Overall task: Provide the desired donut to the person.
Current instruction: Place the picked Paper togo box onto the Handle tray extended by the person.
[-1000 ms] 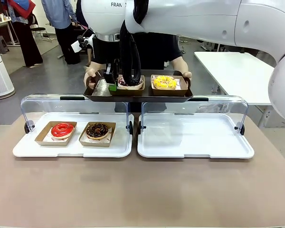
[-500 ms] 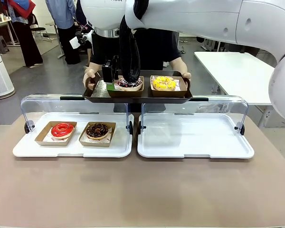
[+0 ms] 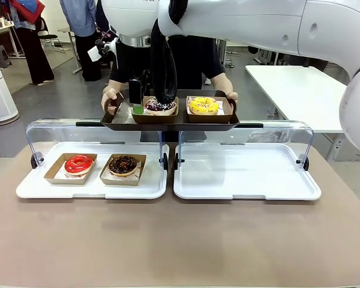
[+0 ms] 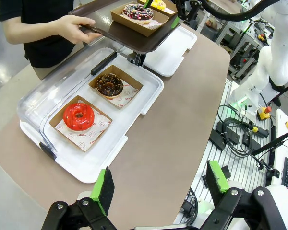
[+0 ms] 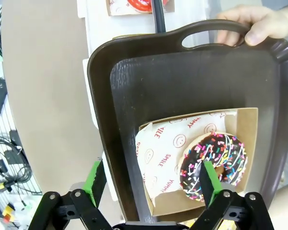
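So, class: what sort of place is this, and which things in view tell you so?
Probably a robotics lab staged as a donut counter: white robot arm, white display trays with clear hinged lids holding boxed donuts, and cabled equipment beside the brown table.

Front camera faces person across table; wrist cameras look down; all share brown tray.

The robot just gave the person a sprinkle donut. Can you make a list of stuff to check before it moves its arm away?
1. Right gripper fingers open, gripping nothing: ok.
2. Sprinkle donut sitting in its box on the brown tray: ok.
3. Person's hand holding the tray handle: ok.
4. Yellow donut also on the tray: ok.
5. Right fingers fully clear of the box before lifting: cannot tell.
6. Left gripper open, away from the red donut: ok.
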You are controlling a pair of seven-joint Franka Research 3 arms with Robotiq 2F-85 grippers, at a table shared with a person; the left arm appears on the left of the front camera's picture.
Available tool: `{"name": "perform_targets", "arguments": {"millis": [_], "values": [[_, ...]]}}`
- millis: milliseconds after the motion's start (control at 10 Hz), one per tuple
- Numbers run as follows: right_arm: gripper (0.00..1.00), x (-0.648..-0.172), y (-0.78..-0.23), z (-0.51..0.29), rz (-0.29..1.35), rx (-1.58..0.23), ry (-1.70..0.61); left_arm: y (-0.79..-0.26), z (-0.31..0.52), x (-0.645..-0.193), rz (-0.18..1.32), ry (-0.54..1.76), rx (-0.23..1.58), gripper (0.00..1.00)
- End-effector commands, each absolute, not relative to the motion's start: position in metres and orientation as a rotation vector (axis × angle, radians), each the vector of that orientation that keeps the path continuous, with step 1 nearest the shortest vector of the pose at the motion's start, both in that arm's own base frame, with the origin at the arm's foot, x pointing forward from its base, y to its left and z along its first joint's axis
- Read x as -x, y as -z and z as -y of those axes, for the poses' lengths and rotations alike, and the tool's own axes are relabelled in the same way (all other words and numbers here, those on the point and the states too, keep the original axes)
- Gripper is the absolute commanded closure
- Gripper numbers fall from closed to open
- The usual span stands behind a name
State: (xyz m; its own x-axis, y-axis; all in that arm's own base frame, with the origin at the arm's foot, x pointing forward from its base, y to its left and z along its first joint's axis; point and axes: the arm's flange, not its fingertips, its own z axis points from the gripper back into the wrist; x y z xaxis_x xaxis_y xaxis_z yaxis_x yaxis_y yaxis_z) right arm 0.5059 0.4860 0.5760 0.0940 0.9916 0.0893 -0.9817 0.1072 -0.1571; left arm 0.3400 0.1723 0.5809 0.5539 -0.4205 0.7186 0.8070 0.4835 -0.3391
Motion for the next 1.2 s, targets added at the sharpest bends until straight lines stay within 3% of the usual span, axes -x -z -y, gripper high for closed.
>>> {"name": "perform_targets", "arguments": {"millis": [0, 600, 1100], "values": [[0.0, -0.507, -0.586, -0.487, 0.163, 0.065, -1.495, -0.581, -0.173, -0.339, 0.613, 0.809, 0.73, 0.0], [0.0, -0.464, -0.628, -0.315, 0.249, 0.102, -1.461, -0.581, -0.173, -0.339, 0.613, 0.809, 0.73, 0.0], [0.0, -0.457, -0.581, -0.196, 0.277, 0.045, -1.359, -0.581, -0.173, -0.339, 0.613, 0.809, 0.73, 0.0]]}}
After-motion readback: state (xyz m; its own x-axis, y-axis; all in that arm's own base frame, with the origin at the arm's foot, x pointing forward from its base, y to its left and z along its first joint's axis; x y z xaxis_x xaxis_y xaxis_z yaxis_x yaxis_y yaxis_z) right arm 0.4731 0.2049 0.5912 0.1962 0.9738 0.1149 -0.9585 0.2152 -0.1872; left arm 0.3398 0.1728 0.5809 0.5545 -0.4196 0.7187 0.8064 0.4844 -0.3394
